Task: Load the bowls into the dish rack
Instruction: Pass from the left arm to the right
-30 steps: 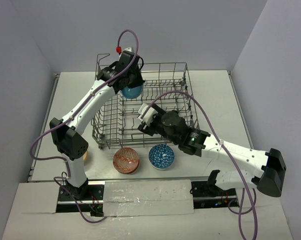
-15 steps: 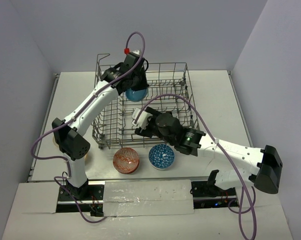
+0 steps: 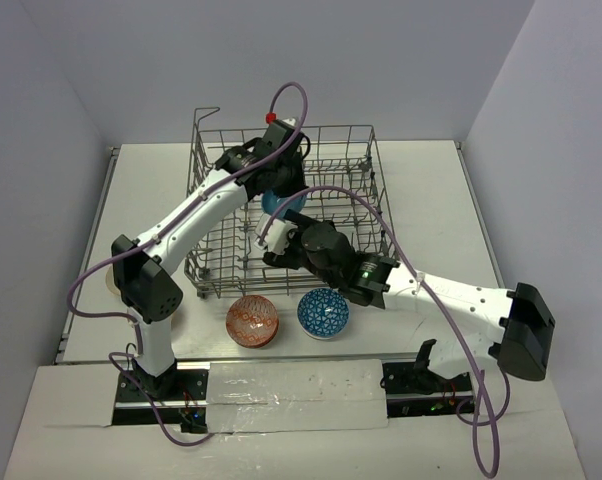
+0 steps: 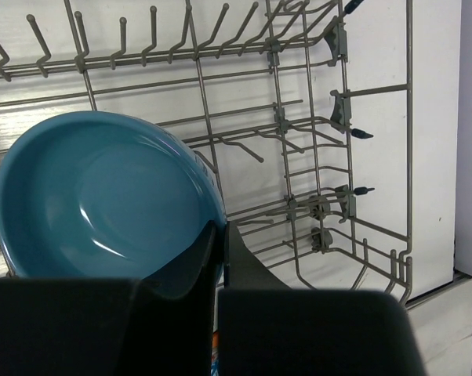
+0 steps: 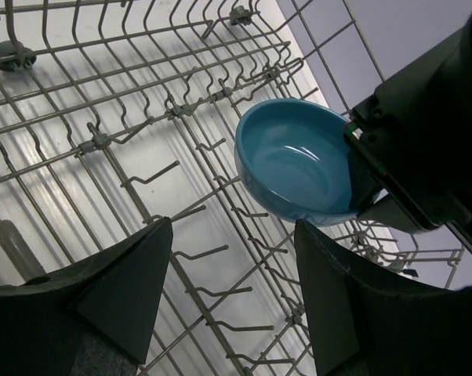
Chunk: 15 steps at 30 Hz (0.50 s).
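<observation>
Seen from above, the left fingers [image 4: 195, 262] are pinched nearly closed on the rim of a teal bowl [image 4: 103, 196]. They hold it in the air over the middle of the dish rack [image 3: 321, 128], above its rows of upright tines. The right fingers [image 5: 126, 290] are spread wide and hold nothing, and they hover over the rack near that bowl. A red patterned bowl [image 3: 253, 320] and a blue patterned bowl [image 3: 323, 313] sit on the table [image 3: 431, 200] just in front of the rack.

Likely risks:
- The grip is a thin pinch on one edge, so the bowl could swivel or slip and drop onto the wires.
- If lowered out of line with a row, the bowl could catch on a tine tip and fall flat instead of standing.
- The two arms are close together, so a small sideways move could bump the bowl loose.
</observation>
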Available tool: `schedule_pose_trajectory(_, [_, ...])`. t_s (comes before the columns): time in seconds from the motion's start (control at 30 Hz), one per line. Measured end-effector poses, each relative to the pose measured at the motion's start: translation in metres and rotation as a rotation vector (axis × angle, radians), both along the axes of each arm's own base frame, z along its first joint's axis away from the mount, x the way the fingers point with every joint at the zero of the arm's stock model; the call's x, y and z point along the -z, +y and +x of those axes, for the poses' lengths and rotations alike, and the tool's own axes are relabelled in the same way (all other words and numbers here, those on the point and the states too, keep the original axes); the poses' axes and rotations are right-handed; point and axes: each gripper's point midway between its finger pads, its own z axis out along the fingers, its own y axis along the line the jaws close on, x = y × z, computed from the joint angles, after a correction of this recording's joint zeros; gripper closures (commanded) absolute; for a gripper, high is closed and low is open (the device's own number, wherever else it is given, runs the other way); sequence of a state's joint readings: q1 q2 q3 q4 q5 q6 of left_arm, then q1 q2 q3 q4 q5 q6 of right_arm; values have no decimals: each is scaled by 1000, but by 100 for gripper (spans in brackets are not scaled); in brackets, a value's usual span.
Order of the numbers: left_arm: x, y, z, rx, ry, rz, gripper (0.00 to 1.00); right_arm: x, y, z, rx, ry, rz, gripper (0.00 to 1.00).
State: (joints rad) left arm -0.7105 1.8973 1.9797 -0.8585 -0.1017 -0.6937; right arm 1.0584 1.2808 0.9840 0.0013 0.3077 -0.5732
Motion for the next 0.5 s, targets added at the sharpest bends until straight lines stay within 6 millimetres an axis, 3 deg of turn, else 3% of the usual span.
schedule_pose_trajectory(0.5, [1, -7, -8, 22, 4, 0, 100, 13, 17, 13, 10, 0, -49, 29])
